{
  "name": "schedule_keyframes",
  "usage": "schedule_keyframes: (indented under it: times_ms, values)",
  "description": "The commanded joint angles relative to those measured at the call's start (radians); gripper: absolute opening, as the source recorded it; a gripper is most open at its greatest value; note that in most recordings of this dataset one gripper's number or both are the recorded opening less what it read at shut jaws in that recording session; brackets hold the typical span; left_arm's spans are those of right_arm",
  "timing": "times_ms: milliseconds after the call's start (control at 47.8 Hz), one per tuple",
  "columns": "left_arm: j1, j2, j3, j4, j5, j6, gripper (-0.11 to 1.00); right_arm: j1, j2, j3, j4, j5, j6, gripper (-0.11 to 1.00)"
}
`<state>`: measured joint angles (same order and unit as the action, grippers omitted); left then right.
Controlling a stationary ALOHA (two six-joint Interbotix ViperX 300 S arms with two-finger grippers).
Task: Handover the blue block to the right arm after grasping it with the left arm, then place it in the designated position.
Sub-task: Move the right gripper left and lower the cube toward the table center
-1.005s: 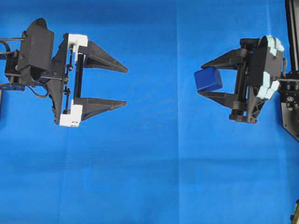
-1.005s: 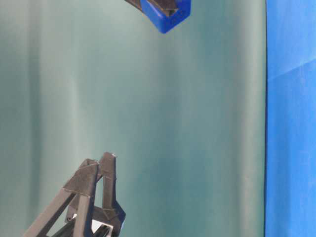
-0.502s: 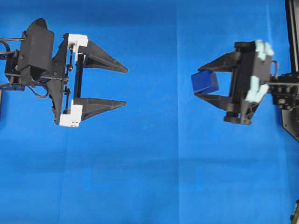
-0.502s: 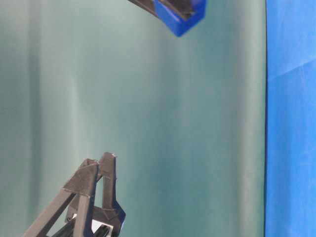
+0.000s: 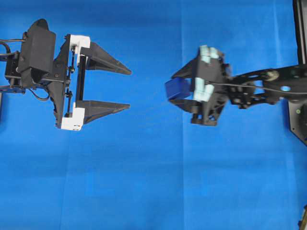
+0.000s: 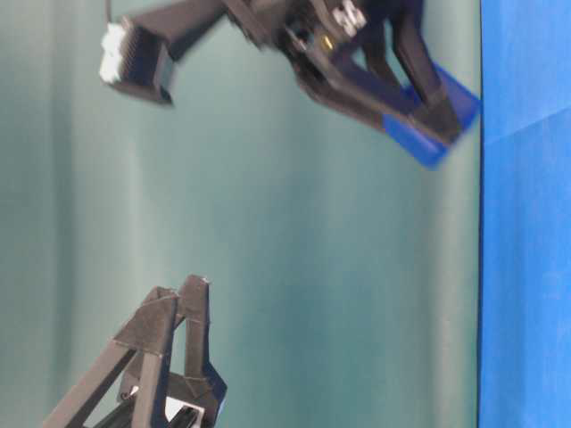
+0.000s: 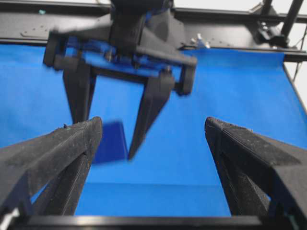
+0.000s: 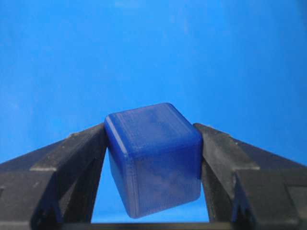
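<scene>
Right wrist-mounted view: the blue block sits pinched between the right tool's fingertips, slightly tilted. It looks rigid, light and smooth-sided, so flat opposite faces suit gripping. The left tool gapes wide, empty.

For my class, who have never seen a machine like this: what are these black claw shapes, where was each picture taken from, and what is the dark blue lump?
These are two robot arms above a blue cloth. One camera looks straight down, one looks from table level, and one sits on each wrist. The left gripper, with white brackets, stands wide open and empty. The right gripper, black with pale patches, is shut on the blue block, a small rounded cube pinched between its two fingers. The right wrist camera shows that grip close up. No other loose object shows on the cloth.
</scene>
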<state>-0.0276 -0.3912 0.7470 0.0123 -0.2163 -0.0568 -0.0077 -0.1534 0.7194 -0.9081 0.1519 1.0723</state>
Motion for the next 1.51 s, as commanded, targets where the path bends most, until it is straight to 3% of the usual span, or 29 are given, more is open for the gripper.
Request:
schedule_keyframes:
  times_ms: [0,314,649,1486]
  values:
    - [-0.005,-0.009,-0.020,0.002,-0.005,-0.002,0.92,-0.015,0.049,-0.051,-0.002,-0.055,0.002,0.43]
    - [-0.006,-0.009,-0.020,0.002,-0.005,-0.002,0.92,-0.032,0.247,-0.150,-0.002,-0.144,0.002,0.43]
    - [-0.005,-0.011,-0.020,0.002,-0.005,-0.002,0.92,-0.037,0.368,-0.213,0.003,-0.238,0.002,0.43]
    - [-0.006,-0.012,-0.018,0.002,-0.005,0.000,0.92,-0.031,0.436,-0.235,0.067,-0.284,0.006,0.43]
